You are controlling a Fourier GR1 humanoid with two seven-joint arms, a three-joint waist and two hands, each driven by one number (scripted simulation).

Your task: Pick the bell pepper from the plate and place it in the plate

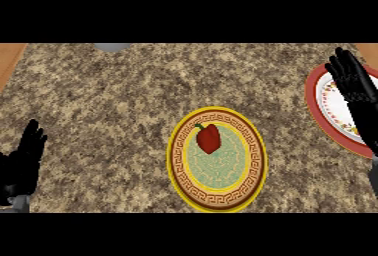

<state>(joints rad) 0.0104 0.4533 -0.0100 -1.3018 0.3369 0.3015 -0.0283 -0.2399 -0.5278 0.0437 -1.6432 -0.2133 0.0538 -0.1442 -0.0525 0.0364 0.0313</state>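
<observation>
The small red bell pepper with a green stem (pixel 209 138) lies on the yellow-rimmed round plate with a brown key-pattern band and pale green centre (pixel 255 165), toward its upper left part, well to the lower left of the right hand (pixel 353 82) and well to the right of the left hand (pixel 25 160). Neither hand holds anything. The right hand has its fingers straight and spread a little, and it hangs over the red-rimmed white plate with an orange-flecked border (pixel 317 107) at the right edge of the view; whether it touches that plate I cannot tell. The left hand rests open, fingers up, at the lower left edge. Judging by this, the pick has not begun: the step in hand is the approach. The next move would call for the right hand to travel down and to its left across the speckled brown granite counter (pixel 103 110) to the pepper, then curl round it from above. The counter between the two plates is bare, so that path looks free. The red-rimmed plate runs out of view on the right, so room on its far side cannot be judged. A grey round thing (pixel 111 46) shows at the top edge, well clear of that path.
</observation>
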